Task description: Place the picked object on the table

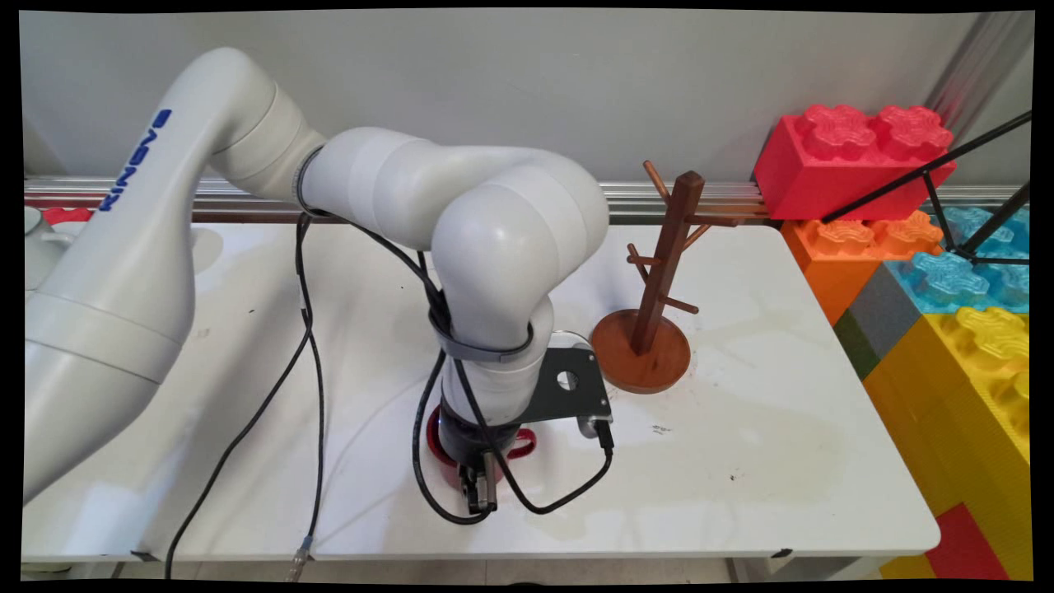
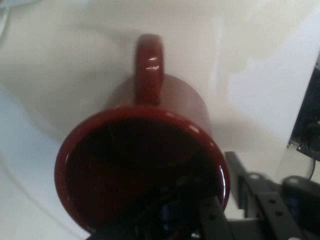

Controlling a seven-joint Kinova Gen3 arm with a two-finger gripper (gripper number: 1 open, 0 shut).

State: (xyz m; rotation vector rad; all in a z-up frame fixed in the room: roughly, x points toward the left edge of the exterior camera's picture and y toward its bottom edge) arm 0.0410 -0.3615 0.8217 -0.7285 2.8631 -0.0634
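Note:
A dark red mug (image 1: 445, 449) stands on the white table (image 1: 741, 461) near its front edge, handle pointing right. My gripper (image 1: 479, 487) comes straight down onto it, and the arm hides most of the mug. The hand view looks into the mug (image 2: 145, 165), whose mouth is low in the picture, with the handle at the top. One finger reaches inside the mug and the other finger (image 2: 242, 177) lies against the outside of the rim. My gripper (image 2: 225, 197) is shut on that wall.
A brown wooden mug tree (image 1: 650, 329) stands just right of the arm. Large red, orange, blue and yellow toy blocks (image 1: 922, 272) stack beyond the table's right edge, crossed by black tripod legs. A white vessel (image 1: 37, 239) sits at the far left. Black cables hang near the mug.

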